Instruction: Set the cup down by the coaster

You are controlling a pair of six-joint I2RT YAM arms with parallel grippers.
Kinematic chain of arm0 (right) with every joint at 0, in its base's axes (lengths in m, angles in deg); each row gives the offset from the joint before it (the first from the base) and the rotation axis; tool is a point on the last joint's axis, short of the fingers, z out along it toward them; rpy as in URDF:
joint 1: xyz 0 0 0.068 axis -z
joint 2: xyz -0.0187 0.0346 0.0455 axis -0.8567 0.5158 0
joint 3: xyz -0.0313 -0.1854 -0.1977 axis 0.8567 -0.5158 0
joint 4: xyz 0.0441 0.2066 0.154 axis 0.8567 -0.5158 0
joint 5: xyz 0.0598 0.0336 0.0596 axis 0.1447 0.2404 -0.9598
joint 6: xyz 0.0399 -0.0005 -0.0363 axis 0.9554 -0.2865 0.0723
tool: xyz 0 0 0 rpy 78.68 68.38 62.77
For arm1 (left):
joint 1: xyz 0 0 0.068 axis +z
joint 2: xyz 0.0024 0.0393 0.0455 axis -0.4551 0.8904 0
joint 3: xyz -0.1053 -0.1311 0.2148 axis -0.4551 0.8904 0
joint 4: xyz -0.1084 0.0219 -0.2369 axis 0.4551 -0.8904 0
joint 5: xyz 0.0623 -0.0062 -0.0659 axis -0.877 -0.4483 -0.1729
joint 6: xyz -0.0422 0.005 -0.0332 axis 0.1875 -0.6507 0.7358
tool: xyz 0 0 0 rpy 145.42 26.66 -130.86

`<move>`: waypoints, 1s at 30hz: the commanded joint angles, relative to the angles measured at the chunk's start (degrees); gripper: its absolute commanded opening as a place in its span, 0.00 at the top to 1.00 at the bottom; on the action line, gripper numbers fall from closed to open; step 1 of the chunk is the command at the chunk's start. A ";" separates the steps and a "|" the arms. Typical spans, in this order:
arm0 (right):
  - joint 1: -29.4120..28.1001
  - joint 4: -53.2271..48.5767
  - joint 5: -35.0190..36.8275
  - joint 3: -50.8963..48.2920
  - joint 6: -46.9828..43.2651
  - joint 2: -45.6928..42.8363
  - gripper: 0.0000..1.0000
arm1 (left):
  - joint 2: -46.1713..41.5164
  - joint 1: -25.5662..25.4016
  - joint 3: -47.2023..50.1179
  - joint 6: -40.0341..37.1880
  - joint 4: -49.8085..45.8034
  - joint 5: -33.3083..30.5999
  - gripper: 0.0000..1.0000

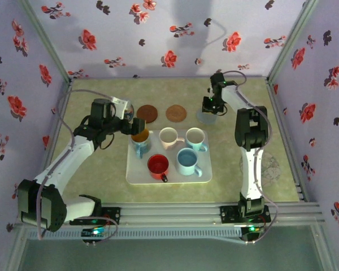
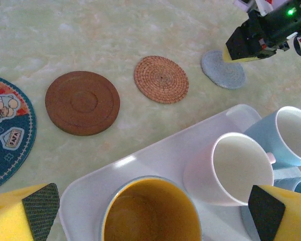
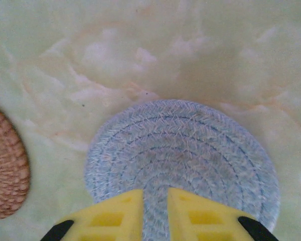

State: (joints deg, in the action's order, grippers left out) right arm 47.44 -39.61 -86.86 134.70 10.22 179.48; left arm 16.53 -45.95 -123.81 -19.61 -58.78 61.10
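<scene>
1. Top view: my left gripper (image 1: pixel 137 129) hangs over the far-left corner of the tray (image 1: pixel 206 176), right above the yellow-lined cup (image 1: pixel 140 141). That cup stands upright in the tray with four other cups. Beyond the tray, four coasters lie in a row on the desk (image 1: pixel 158 93): the patterned blue-and-red coaster, the wooden coaster (image 1: pixel 147 113), the rattan coaster (image 1: pixel 176 113) and the blue-grey coaster (image 1: pixel 203 120). My right gripper (image 1: pixel 209 108) sits over the blue-grey one. I judge the step in hand to be the grasp, since the cup is not yet lifted out.

2. Left wrist view: my fingers (image 2: pixel 37 213) are spread wide, one on each side of the yellow-lined cup (image 2: pixel 150 218), and they hold nothing. The cup's mouth lies directly below and between them. The white cup (image 2: pixel 238 168) stands just beside it. So the next move calls for a straight descent and a close on the cup's wall, then a lift clear of the tray's rim before carrying it toward the coasters.

3. Right wrist view: my right gripper (image 3: pixel 155 216) is drawn almost together — only a thin slit remains — with nothing between the fingers. The blue-grey coaster (image 3: pixel 180 150) lies directly beneath, and the rattan coaster (image 3: pixel 5 170) shows at the left edge. I cannot tell from the task which coaster is meant.
</scene>
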 commanded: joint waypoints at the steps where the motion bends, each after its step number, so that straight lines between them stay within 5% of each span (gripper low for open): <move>1: -0.37 -1.93 1.50 1.84 0.05 -6.07 0.71 | 0.14 -0.39 -3.07 -0.67 0.85 -0.72 0.00; 12: -0.38 -1.26 5.06 -6.05 0.46 -19.35 0.43 | -0.72 -2.87 -6.81 -2.69 -1.02 -0.94 0.00; 23: -0.28 -1.13 11.53 -22.97 1.25 -38.52 0.00 | -2.88 -4.98 -5.87 -3.97 -0.68 -1.06 0.00; 30: 0.34 -4.21 14.29 -31.52 3.70 -47.32 0.00 | -6.51 -6.71 -3.35 -4.36 -0.31 0.14 0.00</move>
State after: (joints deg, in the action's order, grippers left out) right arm 47.35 -41.21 -75.47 106.18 11.88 135.00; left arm 11.91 -51.76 -128.54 -22.63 -59.17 60.51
